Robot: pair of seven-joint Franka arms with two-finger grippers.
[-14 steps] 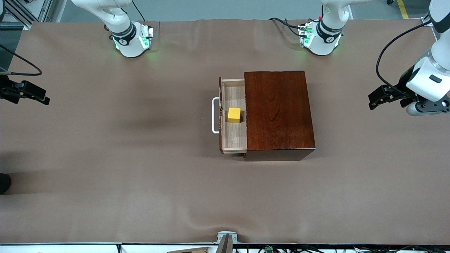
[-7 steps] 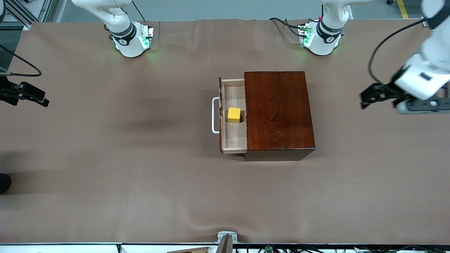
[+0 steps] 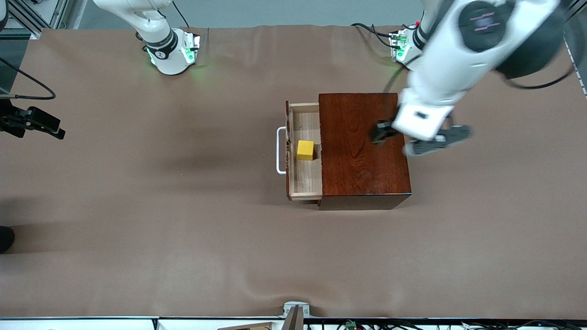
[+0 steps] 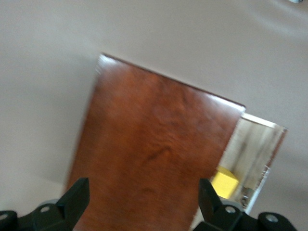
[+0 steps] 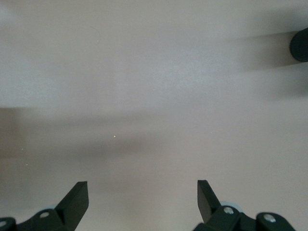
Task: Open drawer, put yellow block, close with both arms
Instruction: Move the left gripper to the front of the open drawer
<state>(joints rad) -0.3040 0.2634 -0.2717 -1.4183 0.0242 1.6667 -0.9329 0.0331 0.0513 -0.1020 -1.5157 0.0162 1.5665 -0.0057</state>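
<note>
The mahogany wooden box (image 3: pixel 362 146) stands mid-table. Its drawer (image 3: pixel 303 183) is pulled out toward the right arm's end, with the white bar handle (image 3: pixel 279 150) in front. The yellow block (image 3: pixel 305 150) sits in the pale tray. My left gripper (image 3: pixel 380 134) hangs over the box top, open and empty. In the left wrist view my left gripper (image 4: pixel 143 195) is above the box (image 4: pixel 154 159), with the tray (image 4: pixel 257 144) and the block (image 4: pixel 224 183) beside it. My right gripper (image 3: pixel 58 128) waits open over the table's right-arm end. In its own view the right gripper (image 5: pixel 142 195) shows cloth and a dark round object.
Brown cloth (image 3: pixel 183 229) covers the table. A dark round object (image 3: pixel 5 238) lies at the edge by the right arm's end; it also shows in the right wrist view (image 5: pixel 301 44). A metal bracket (image 3: pixel 296 311) sits at the nearest table edge.
My left arm has swung in from the table's left-arm end and its gripper is now over the box top. The right gripper, the drawer and the block have stayed in place.
</note>
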